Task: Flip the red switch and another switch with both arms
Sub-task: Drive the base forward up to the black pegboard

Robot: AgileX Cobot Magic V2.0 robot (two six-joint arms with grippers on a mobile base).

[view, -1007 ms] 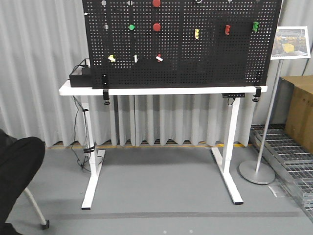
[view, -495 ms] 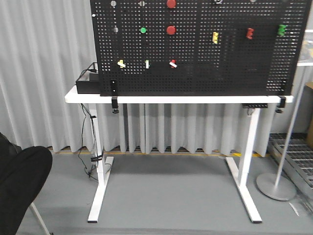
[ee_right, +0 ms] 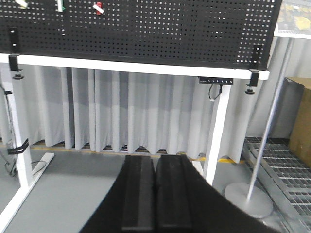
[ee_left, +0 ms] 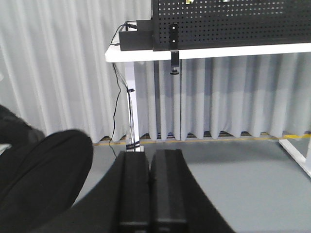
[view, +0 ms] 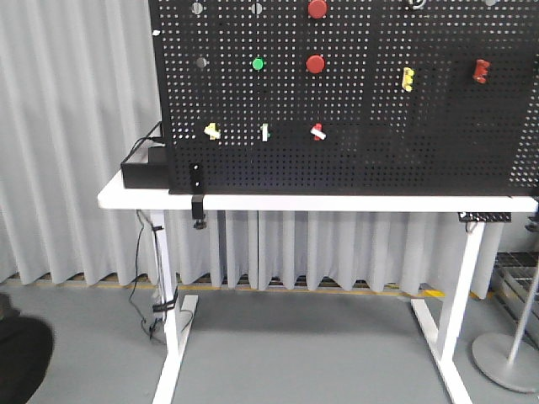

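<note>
The red switch (view: 317, 131) is a small red toggle with a white tip, low on the black pegboard (view: 379, 151). The other switch (view: 212, 130), pale yellow, sits left of it in the same row. The right wrist view shows the red switch (ee_right: 98, 7) and the pale yellow one (ee_right: 20, 3) at its top edge. My left gripper (ee_left: 149, 153) is shut and empty, low over the floor, well short of the table. My right gripper (ee_right: 155, 158) is likewise shut and empty, far below the board. Neither gripper appears in the front view.
A white bar toggle (view: 264, 132) stands between the two switches. Above are round red buttons (view: 315, 64) and a green one (view: 258, 63). The board is clamped to a white table (view: 152, 200) carrying a black box (view: 145, 171). A stand base (view: 508, 360) is at the right.
The front view has closed in on the table: the pegboard looks larger and has slid right. The sign stand and carton have mostly left the frame.
</note>
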